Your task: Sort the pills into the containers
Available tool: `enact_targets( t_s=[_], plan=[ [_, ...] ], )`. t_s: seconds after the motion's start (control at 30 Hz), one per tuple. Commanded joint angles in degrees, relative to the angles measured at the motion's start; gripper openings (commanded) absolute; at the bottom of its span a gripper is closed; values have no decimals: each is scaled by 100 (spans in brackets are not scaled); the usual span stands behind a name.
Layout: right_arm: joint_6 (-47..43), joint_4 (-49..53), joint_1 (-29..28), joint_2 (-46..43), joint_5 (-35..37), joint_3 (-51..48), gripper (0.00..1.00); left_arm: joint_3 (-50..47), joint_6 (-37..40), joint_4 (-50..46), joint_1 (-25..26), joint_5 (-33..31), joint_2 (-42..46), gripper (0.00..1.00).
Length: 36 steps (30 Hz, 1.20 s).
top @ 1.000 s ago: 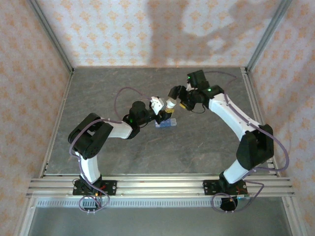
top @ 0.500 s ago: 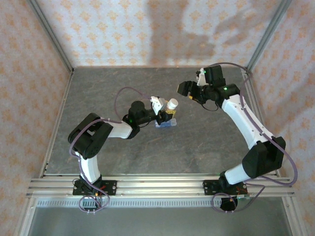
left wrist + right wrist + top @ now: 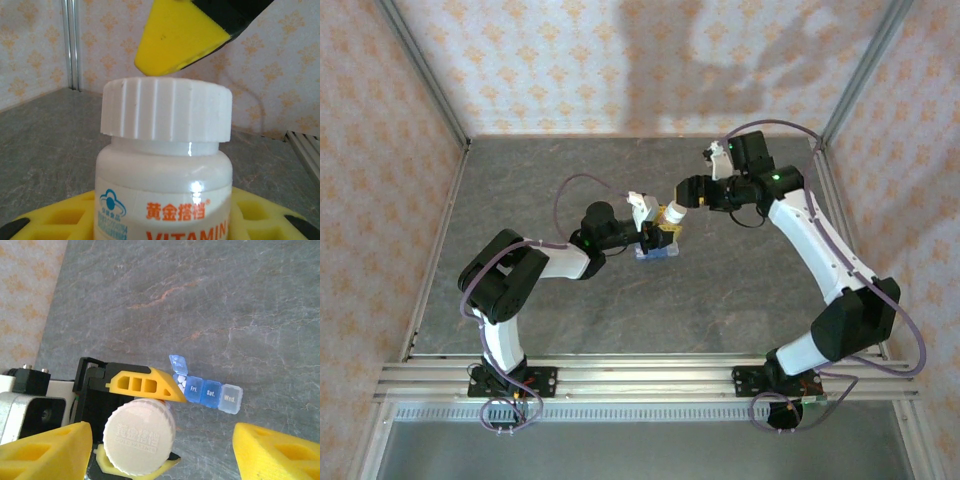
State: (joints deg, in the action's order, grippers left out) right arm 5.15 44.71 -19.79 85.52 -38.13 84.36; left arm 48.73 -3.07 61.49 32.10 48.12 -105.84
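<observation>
Grey stone bench [image 3: 720,300] is carrying the containers [image 3: 210,392], one lid [image 3: 177,362] up, beside the left hand [image 3: 657,235], which is pinching a white bottle [image 3: 165,170]; the right hand [image 3: 684,193] is hovering spread over its cap [image 3: 139,440]

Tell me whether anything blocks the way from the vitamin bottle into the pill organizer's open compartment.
Yes. The ribbed white cap closes the vitamin bottle in the left gripper. The blue pill organizer's open compartment has its lid up.

White ribbed-cap vitamin bottle [image 3: 165,150], orange lettering on label; grey marbled tabletop [image 3: 670,310]; orange-patterned wallpaper walls [image 3: 520,60]; aluminium frame rails [image 3: 640,375].
</observation>
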Motion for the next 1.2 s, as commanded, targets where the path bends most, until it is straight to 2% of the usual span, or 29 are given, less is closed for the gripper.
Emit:
enact_targets(
  t_s=[0.0, 0.23, 0.43, 0.7, 0.93, 1.17],
  plan=[
    [-232, 210, -114, 154, 80, 230, 73, 198, -105, 346, -81, 211, -50, 0],
    [-256, 225, -199, 351, 122, 335, 71, 241, -150, 367, -83, 247, -89, 0],
    [-181, 174, -202, 479, -40, 389, 63, 235, -159, 364, -89, 251, -77, 0],
    [-150, 129, -270, 457, -186, 319, 63, 275, -176, 337, -84, 260, -77, 0],
    [31, -38, -306, 458, -161, 106, 54, 290, -198, 363, -88, 253, -76, 0],
    [1007, -753, -387, 414, -1, -296, 38, 273, -189, 363, -89, 252, -59, 0]
  ],
)
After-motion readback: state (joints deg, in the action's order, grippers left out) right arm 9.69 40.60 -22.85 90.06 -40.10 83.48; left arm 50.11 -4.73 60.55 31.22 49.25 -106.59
